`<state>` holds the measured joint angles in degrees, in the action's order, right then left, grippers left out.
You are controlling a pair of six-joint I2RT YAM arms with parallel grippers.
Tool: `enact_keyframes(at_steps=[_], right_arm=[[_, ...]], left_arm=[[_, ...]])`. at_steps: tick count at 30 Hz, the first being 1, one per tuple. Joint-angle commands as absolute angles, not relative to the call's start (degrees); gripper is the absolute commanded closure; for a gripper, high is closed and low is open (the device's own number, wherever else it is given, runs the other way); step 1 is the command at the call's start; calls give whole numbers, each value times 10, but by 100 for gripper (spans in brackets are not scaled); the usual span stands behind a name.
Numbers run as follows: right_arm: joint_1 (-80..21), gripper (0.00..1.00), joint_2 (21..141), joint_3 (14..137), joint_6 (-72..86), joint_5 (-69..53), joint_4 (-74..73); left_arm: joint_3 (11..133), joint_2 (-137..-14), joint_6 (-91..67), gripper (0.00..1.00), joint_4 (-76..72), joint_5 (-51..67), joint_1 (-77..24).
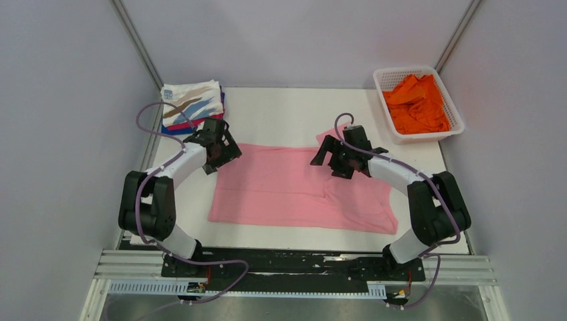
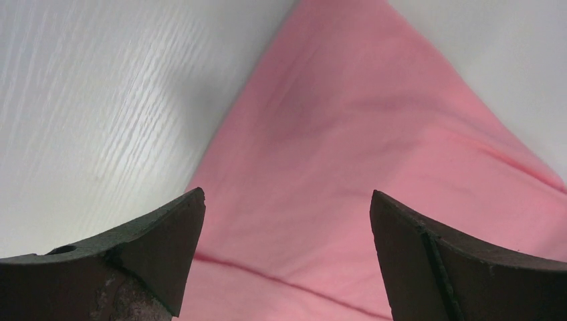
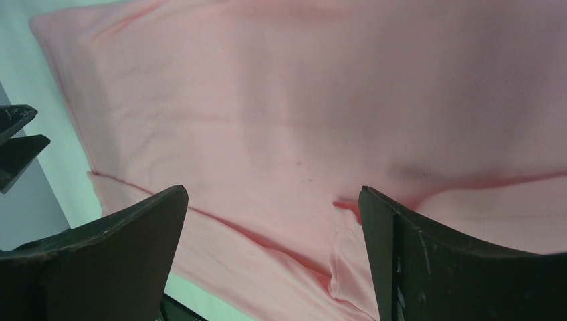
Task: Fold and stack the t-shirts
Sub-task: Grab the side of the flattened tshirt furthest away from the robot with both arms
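Dark fingers (image 2: 147, 261) of the left gripper (image 2: 286, 200) fill the bottom of the left wrist view. They are spread wide and carry nothing. The right gripper (image 3: 273, 194) is likewise wide and empty.

**Placement.** We find the pink t-shirt (image 1: 294, 187) lying flat at the centre of the top view, on the white table (image 1: 287, 110). It lies there, we judge, because both arms can reach it equally. Its right part shows a doubled layer with a stepped edge, so we judge that folding has begun but is incomplete. A folded stack (image 1: 192, 107), topped by the streak-printed shirt, sits at the upper left of the frame, right beside the working area. We take it as the target pile. An orange t-shirt (image 1: 418, 103) lies crumpled in the white basket (image 1: 408, 71) at the upper right, awaiting its turn.

**Pose.** Each arm bends inward from its base at the lower edge, elbow out. The left gripper hangs over the shirt's upper left corner; the right gripper hangs near the upper right edge. Neither touches the cloth. We judge the symmetric stance prepares a paired pinch.
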<state>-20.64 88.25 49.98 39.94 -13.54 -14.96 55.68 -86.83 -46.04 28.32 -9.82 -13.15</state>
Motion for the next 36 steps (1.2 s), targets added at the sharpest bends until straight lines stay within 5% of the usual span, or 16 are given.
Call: enact_keyframes(at_steps=[1,9,17,36], right_arm=[[-210,0,924,553,419,-107,-117],[-195,0,872,561,383,-17,-135],[-181,0,778,505,359,81,-134],[-178,0,765,493,342,121,-137]], left_arm=[[632,-925,-440,0,245,-119,-110],[761,-1060,-416,3,277,-135,-95],[846,-1159,-403,24,305,-166,-94],[863,-1193,-370,42,301,-148,-112]])
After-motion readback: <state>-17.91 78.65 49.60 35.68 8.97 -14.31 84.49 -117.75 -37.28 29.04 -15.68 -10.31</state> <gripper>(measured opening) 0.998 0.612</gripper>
